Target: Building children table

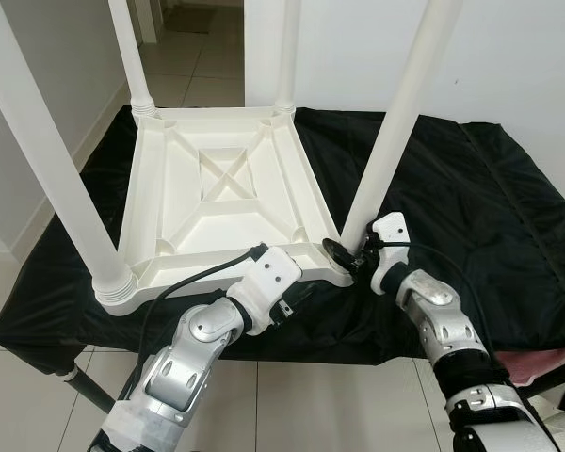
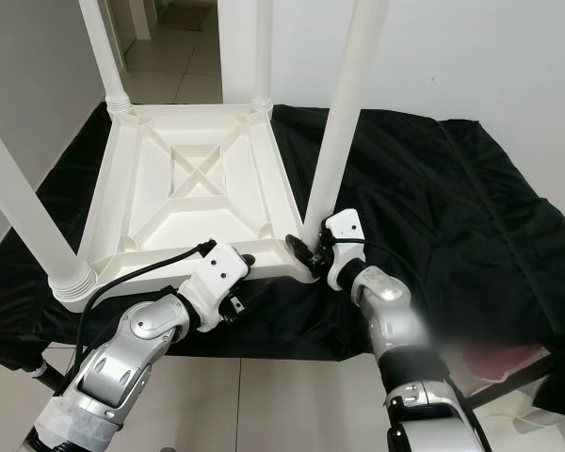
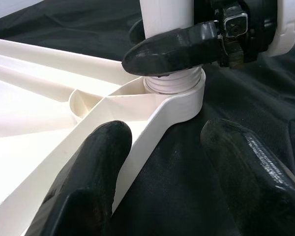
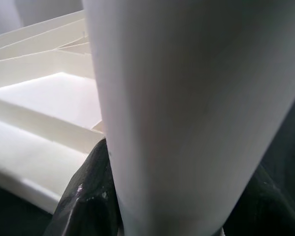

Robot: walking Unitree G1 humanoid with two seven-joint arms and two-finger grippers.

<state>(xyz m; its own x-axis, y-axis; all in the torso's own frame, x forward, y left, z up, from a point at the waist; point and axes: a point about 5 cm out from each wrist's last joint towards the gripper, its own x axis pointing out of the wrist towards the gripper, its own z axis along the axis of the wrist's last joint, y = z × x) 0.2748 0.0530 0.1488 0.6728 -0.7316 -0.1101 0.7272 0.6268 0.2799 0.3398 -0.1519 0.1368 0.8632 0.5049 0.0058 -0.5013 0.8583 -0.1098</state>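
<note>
1. children table lies upside down on the black-draped surface, four legs up.
2. right gripper: jaws clamped on the near right leg at its socket.
3. left gripper: jaws open, straddling the table's corner rim.
4. advice: keep the leg plumb, brace the rim, turn it until seated.

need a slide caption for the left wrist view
Right end effector grips the table leg at its corner socket while open left end effector straddles the tabletop rim.
</note>
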